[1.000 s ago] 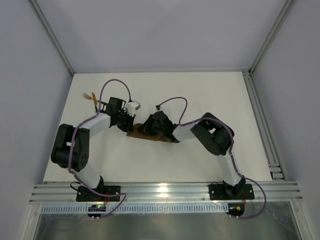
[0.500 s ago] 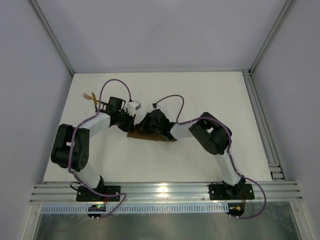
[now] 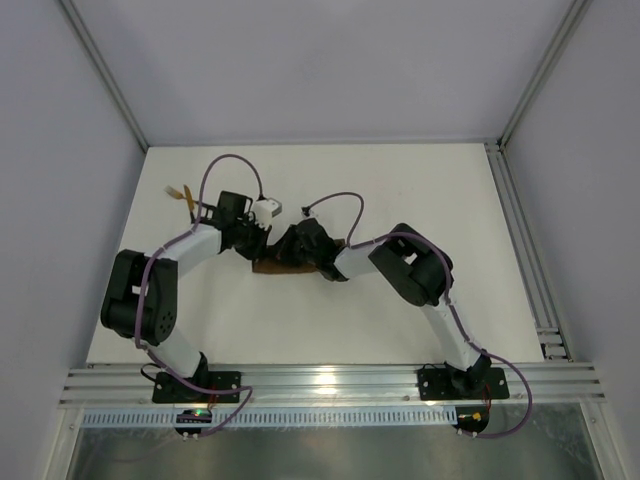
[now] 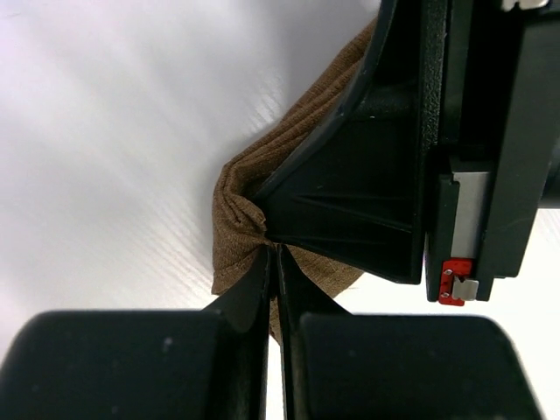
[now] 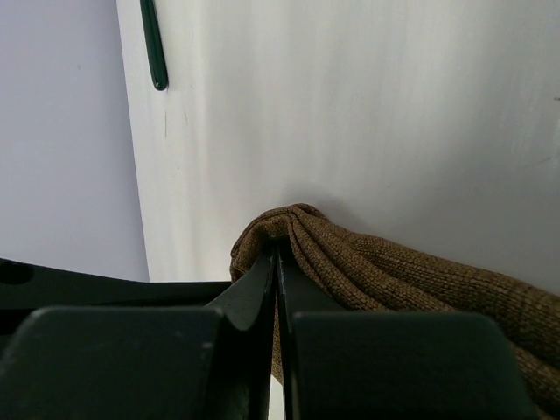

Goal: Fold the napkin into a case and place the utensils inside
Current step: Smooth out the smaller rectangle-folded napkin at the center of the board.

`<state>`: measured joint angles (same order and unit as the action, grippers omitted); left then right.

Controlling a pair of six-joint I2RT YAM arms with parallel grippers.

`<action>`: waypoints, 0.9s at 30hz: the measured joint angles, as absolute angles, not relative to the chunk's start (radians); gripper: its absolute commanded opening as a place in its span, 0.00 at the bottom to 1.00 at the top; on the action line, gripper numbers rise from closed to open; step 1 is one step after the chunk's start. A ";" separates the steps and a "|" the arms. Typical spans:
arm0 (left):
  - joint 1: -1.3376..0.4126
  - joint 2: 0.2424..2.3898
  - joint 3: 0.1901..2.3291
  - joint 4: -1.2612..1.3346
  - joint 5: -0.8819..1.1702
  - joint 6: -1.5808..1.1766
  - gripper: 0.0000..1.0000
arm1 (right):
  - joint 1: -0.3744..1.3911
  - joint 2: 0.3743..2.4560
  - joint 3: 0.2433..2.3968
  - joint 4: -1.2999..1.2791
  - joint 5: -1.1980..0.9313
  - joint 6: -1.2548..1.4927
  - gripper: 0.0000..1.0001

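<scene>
The brown napkin (image 3: 272, 266) lies bunched at the table's middle, mostly hidden under both wrists. My left gripper (image 3: 263, 246) is shut on a puckered fold at its left end; in the left wrist view the napkin (image 4: 238, 206) gathers into the closed tips of the left gripper (image 4: 276, 252). My right gripper (image 3: 290, 252) is right beside it, also shut on the napkin (image 5: 402, 276), whose folds run beneath the right gripper (image 5: 278, 254). The utensils (image 3: 184, 194) lie at the far left of the table, apart from both grippers. One slim dark handle (image 5: 155, 44) shows in the right wrist view.
The right gripper's black body (image 4: 385, 166) fills the left wrist view's right side, nearly touching the left fingers. The grey enclosure wall (image 5: 61, 131) stands to the left. An aluminium rail (image 3: 520, 240) runs along the table's right edge.
The right arm has swung left, bringing its gripper and its end of the napkin closer to the left gripper. The napkin is bunched shorter. The left arm has barely moved.
</scene>
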<state>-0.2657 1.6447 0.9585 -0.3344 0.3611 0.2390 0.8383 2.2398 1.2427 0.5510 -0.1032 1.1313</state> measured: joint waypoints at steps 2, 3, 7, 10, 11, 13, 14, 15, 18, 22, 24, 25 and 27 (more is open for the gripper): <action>-0.266 1.630 0.958 -0.332 0.334 0.238 0.00 | 0.839 2.245 1.242 0.564 -0.102 1.151 0.03; -0.266 1.621 0.958 -0.329 0.319 0.238 0.00 | 0.839 2.245 1.240 0.565 -0.099 1.158 0.03; -0.266 1.608 0.958 -0.308 0.261 0.234 0.01 | 0.843 2.245 1.230 0.581 -0.089 1.162 0.03; -0.266 1.608 0.958 -0.298 0.242 0.233 0.04 | 0.844 2.245 1.229 0.583 -0.088 1.162 0.03; -0.266 1.609 0.958 -0.296 0.242 0.233 0.04 | 0.844 2.245 1.229 0.584 -0.089 1.161 0.03; -0.266 1.609 0.958 -0.295 0.243 0.233 0.07 | 0.844 2.245 1.230 0.583 -0.089 1.161 0.03; -0.267 1.609 0.958 -0.295 0.244 0.233 0.08 | 0.844 2.245 1.231 0.583 -0.091 1.161 0.03; -0.269 1.609 0.958 -0.295 0.245 0.234 0.08 | 0.844 2.246 1.232 0.582 -0.092 1.159 0.03; -0.279 1.609 0.957 -0.287 0.244 0.235 0.05 | 0.846 2.252 1.248 0.574 -0.100 1.151 0.03; -0.289 1.609 0.949 -0.281 0.259 0.244 0.00 | 0.850 2.264 1.271 0.568 -0.112 1.135 0.03; -0.287 1.609 0.944 -0.280 0.280 0.249 0.00 | 0.850 2.272 1.282 0.569 -0.123 1.135 0.03; -0.287 1.609 0.941 -0.281 0.285 0.253 0.00 | 0.850 2.278 1.290 0.568 -0.128 1.135 0.03; -0.283 1.609 0.939 -0.281 0.291 0.268 0.00 | 0.850 2.288 1.303 0.568 -0.133 1.140 0.03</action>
